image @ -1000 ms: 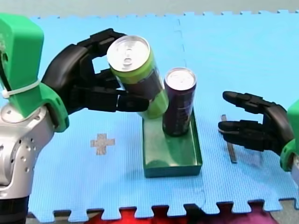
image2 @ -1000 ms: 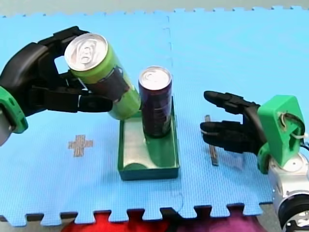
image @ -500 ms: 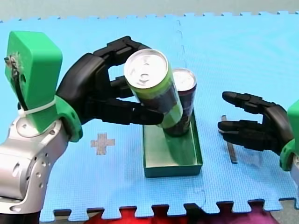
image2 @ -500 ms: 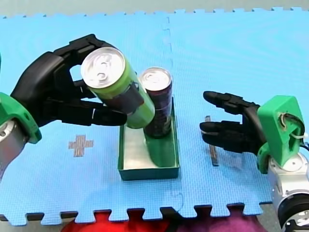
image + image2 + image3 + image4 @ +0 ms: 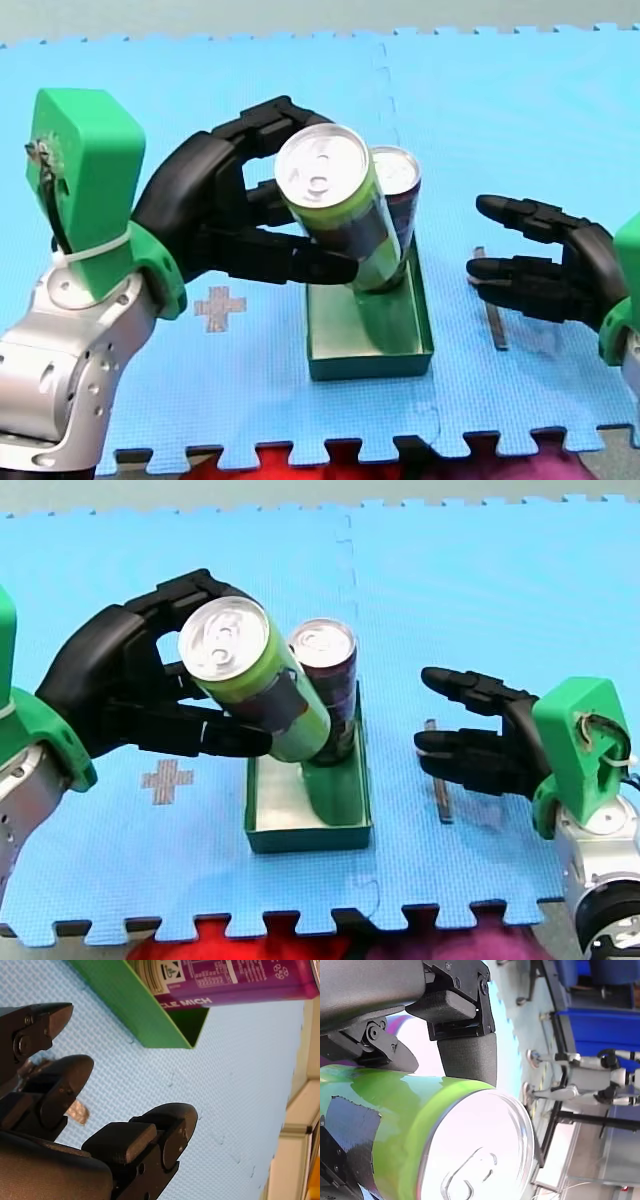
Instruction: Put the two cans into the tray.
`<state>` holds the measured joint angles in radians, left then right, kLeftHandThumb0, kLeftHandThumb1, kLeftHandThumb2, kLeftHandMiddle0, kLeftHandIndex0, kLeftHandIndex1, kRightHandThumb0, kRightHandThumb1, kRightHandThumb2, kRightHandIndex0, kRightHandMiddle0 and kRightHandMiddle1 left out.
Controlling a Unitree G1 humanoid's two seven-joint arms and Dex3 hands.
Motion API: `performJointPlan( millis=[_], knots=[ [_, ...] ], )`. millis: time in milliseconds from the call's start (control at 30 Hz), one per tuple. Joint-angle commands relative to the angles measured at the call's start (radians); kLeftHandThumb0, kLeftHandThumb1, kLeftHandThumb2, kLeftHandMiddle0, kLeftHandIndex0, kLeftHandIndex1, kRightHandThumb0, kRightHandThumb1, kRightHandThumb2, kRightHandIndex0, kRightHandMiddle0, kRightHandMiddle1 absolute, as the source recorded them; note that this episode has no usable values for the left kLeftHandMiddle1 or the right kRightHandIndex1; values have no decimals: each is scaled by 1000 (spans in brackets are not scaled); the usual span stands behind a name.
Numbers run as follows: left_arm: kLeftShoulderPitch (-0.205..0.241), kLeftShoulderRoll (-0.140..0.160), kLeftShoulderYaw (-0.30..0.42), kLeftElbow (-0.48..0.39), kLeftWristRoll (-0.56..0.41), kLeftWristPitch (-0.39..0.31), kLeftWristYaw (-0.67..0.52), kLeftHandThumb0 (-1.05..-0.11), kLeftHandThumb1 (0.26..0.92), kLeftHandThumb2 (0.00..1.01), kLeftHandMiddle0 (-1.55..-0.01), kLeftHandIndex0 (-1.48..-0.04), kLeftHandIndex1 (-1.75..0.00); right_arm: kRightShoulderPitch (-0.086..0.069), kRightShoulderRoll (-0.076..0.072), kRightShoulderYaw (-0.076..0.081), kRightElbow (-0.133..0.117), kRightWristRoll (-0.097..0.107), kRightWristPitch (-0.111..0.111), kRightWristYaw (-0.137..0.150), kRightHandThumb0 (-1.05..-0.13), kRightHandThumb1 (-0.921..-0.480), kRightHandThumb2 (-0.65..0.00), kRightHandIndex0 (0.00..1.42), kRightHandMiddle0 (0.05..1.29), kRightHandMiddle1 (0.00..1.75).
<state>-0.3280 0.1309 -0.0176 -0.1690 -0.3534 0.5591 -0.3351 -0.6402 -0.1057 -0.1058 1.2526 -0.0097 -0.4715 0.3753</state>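
My left hand is shut on a green can, held tilted above the green tray. The can's silver top fills much of the second wrist view. A purple can stands upright at the far end of the tray, partly hidden behind the green can; its label lies close to the tray wall in the first wrist view. My right hand hovers to the right of the tray, holding nothing.
Blue foam mat tiles cover the work surface. A grey cross mark lies left of the tray. A thin grey strip lies on the mat under my right hand. Red and purple cloth shows past the mat's near edge.
My left hand has carried the green can rightward and nearer, over the tray and in front of the purple can. The right hand has stayed still.
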Motion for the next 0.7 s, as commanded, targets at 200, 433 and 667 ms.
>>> performJointPlan(
  millis=[200, 433, 667],
  knots=[
    [-6, 5, 1, 12, 4, 27, 11, -312, 776, 33, -975, -542, -1746, 0, -7, 1, -4, -1, -11, -8, -716, -773, 0, 949, 627, 0],
    [-2, 7, -3, 58, 25, 1, 0, -305, 773, 34, -977, -539, -1746, 0, -6, 3, -6, -1, -14, -10, -721, -774, -1, 949, 627, 0],
    [-8, 10, 0, 59, 26, 27, 1, -300, 770, 36, -980, -542, -1746, 0, -5, 3, -8, -1, -17, -11, -720, -775, 0, 951, 629, 1]
  ],
)
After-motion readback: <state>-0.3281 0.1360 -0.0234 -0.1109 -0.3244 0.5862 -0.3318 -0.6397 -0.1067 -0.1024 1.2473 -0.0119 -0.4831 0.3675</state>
